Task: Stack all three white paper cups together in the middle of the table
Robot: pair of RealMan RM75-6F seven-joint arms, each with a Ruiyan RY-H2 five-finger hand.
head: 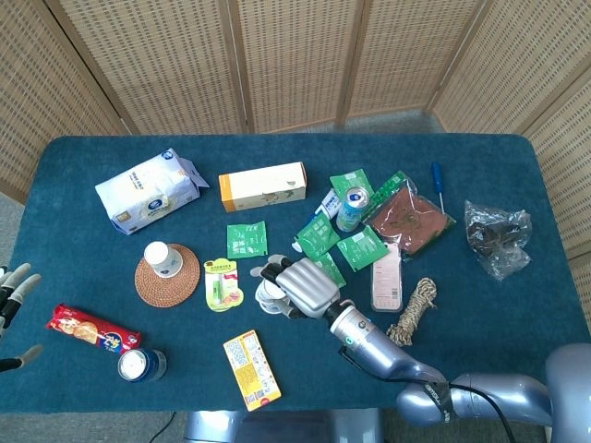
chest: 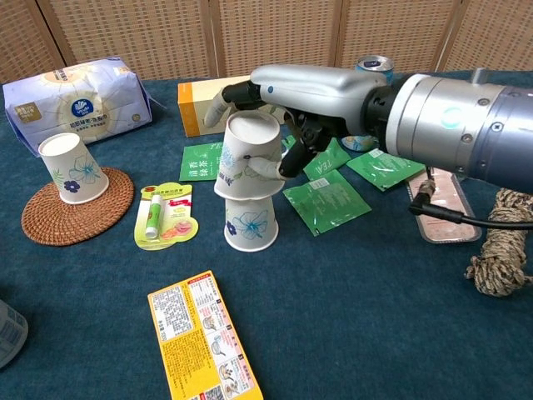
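The fingers (chest: 260, 167) of the right hand (chest: 287, 100) are wrapped around an upside-down white paper cup (chest: 246, 154), the thumb pressed against its near wall and the others curled over the far side, so the cup is firmly held. This held cup sits tilted over a second inverted paper cup (chest: 251, 221) that stands on the blue table (chest: 375, 317) near the middle, its rim overlapping that cup's base but not yet seated square. From above, the same right hand (head: 300, 288) covers both cups, just beside the lip balm card (head: 220, 283). The third paper cup (chest: 72, 168) stands inverted on a woven rattan coaster (chest: 77, 208) well off to the left, in front of the tissue pack (chest: 75, 96). The left hand (head: 13, 286) waits at the table's left edge with its fingers spread, holding nothing. The step in hand looks like nesting the first cup onto the second. The next move probably calls for levelling the held cup, pressing it straight down until it slides over the lower one, and letting go without toppling the pair; the cup on the coaster remains to be fetched.
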